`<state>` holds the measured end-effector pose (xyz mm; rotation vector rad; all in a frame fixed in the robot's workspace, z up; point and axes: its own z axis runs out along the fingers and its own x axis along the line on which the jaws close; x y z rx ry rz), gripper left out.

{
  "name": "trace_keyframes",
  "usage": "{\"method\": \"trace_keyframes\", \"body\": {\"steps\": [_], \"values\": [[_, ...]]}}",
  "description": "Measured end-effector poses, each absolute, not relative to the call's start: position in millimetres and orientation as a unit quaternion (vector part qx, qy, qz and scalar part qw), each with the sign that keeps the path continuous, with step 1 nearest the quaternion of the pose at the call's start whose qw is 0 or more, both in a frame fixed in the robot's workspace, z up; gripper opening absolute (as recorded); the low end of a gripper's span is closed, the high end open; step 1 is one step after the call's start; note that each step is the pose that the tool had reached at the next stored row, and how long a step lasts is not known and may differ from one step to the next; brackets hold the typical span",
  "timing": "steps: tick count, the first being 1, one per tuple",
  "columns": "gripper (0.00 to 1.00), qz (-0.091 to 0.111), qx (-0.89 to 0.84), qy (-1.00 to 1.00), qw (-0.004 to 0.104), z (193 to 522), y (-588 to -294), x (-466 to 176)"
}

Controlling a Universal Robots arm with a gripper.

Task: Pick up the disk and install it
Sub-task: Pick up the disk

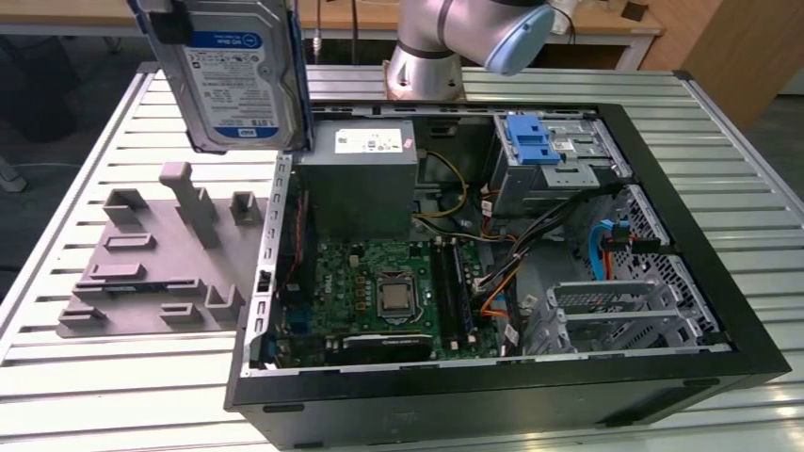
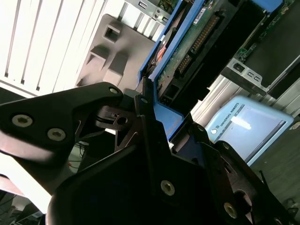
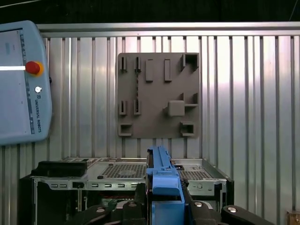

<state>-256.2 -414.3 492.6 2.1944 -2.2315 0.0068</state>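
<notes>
jaws clamp the disk (image 1: 233, 80), held upright in the air beside the open computer case (image 1: 503, 395).

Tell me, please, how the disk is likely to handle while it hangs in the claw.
The disk looks rigid: a flat metal slab, so it should not flex. The claw pinches its smooth blue plastic frame, so it might slip. Its bare circuit board suggests it is fragile if knocked.
</notes>
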Motion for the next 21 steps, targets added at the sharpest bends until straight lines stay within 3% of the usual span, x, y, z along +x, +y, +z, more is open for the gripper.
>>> {"method": "trace_keyframes", "body": {"steps": [21], "values": [[0.36,0.002,0.701,-0.713,0.006,493,-423,-234]]}}
